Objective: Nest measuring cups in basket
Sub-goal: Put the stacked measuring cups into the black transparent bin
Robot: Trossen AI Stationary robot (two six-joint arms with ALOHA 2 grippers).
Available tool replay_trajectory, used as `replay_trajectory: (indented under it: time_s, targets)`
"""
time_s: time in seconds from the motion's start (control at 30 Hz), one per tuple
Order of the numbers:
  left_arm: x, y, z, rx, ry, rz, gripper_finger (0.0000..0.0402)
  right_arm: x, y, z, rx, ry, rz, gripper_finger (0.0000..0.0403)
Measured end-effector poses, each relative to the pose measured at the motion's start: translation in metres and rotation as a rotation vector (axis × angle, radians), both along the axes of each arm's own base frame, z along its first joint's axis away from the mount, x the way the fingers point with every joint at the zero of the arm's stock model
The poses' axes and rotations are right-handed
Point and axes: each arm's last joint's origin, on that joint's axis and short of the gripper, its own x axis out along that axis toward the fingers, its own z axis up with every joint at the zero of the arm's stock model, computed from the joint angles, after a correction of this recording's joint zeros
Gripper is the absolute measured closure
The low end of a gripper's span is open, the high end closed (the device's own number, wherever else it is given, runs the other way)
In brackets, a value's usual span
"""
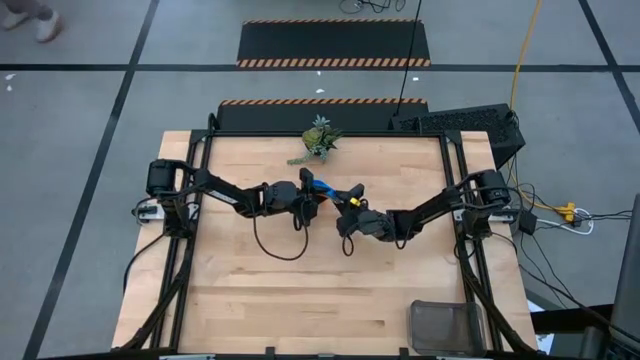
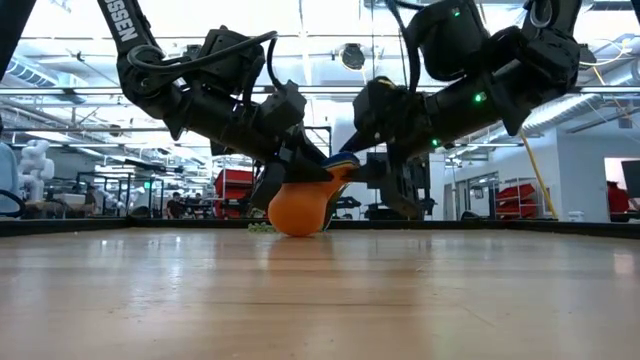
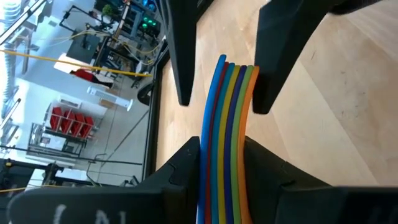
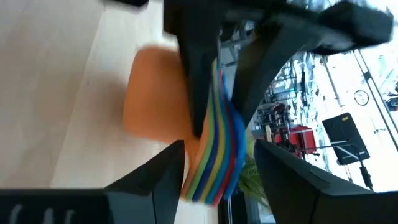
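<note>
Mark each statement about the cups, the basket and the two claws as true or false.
1. The measuring cups are stacked together, orange one outermost. True.
2. The stack sits inside the basket. False: the basket lies apart at the table's near right corner, while the stack is mid-table.
3. The left claw grips the fanned handles. True.
4. The right claw waits far off at the table edge. False: it is at the same handles, fingers either side, facing the left claw.
5. A green plant sprig lies at the table's far edge. True.
</note>
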Motion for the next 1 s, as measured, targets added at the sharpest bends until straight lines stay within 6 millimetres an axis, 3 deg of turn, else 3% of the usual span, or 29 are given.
replay_trajectory:
  time_s: [0.73,0.83,1.0]
  targets:
    - [0.000,0.000,0.000,-0.004,-0.007,0.005,0.0310,0.000,-0.006,0.000,0.029,-0.014,-0.008,0.0322]
    - [0.001,-0.001,0.002,0.008,-0.038,0.031,0.0286,0.000,-0.006,0.000,0.022,-0.008,-0.004,0.0325]
    - [-0.002,-0.017,0.015,0.014,-0.100,0.178,0.0206,0.001,-0.002,0.002,-0.012,0.006,0.004,0.0327]
